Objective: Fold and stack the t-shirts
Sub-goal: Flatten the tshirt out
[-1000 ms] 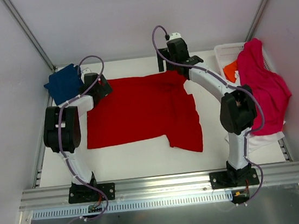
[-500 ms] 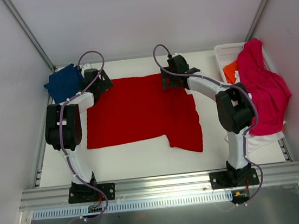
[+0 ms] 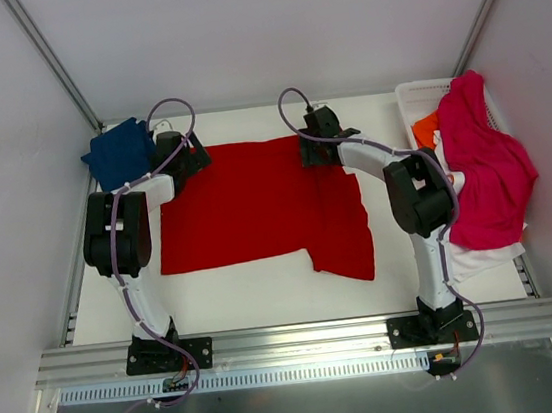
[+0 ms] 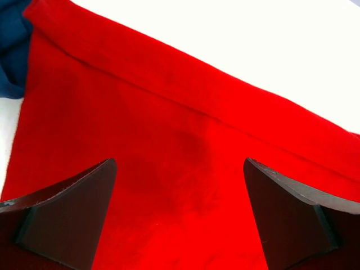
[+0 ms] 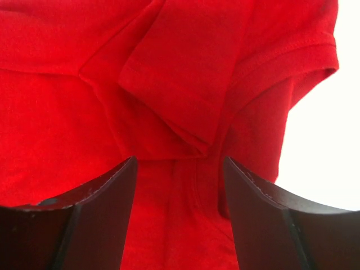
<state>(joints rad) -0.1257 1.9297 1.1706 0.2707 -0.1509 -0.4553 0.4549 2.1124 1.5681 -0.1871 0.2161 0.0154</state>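
The navy t-shirt looks folded in the table's far left corner, the red t-shirt lies flat mid-table — left gripper wide open, right gripper loose around a sleeve at its far edge — and the pink t-shirt waits at the right edge.

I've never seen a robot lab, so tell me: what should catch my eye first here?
A bright red cloth t-shirt spread out across the middle of the white table grabs the eye first, with the left arm and right arm reaching to its far corners. At the right, a magenta-pink shirt drapes over a white basket; a bundled navy blue shirt sits in the far left corner.
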